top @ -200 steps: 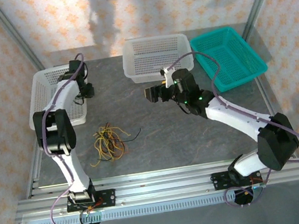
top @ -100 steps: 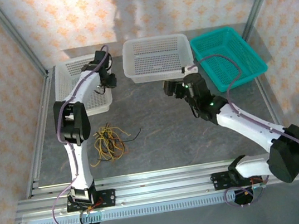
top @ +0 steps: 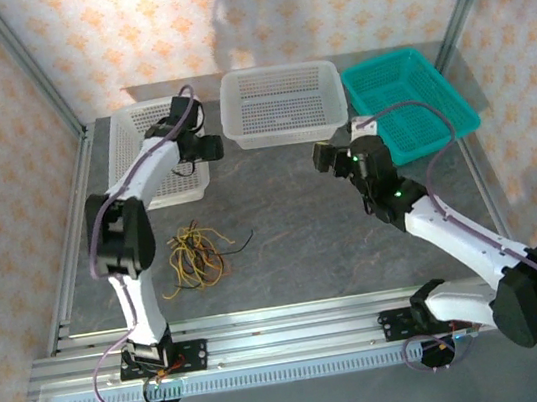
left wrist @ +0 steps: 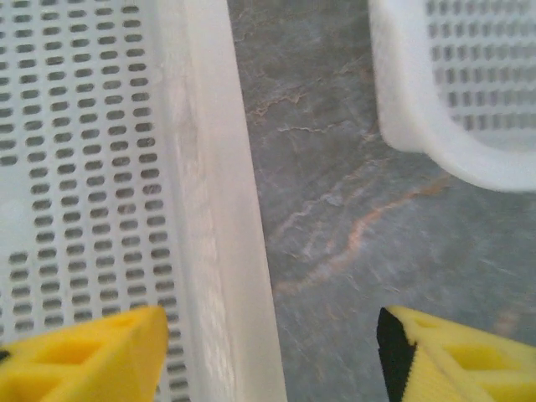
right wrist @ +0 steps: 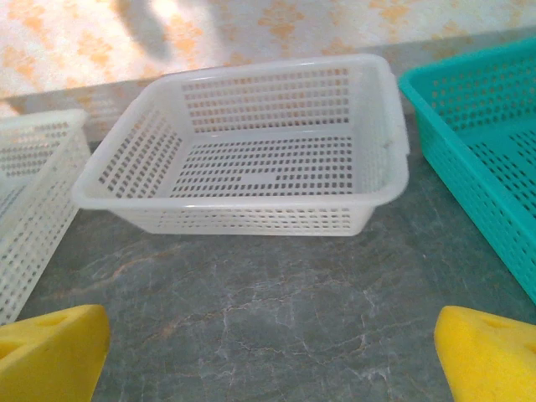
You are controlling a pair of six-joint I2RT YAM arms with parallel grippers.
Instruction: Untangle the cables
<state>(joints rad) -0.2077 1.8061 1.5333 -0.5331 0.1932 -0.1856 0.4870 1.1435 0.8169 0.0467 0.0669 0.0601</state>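
Left wrist: jaws wide, R same.

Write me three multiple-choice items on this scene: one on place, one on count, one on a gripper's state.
1. The cables lie: A) in a basket B) on the table C) in a gripper.
2. Baskets on the table: A) two B) three C) four.
3. The left gripper is: A) open B) shut on a cable C) shut on a basket.
Key: 1B, the tangle rests on bare tabletop; 2B, two white baskets and one teal basket; 3A, its yellow fingers stand wide apart.
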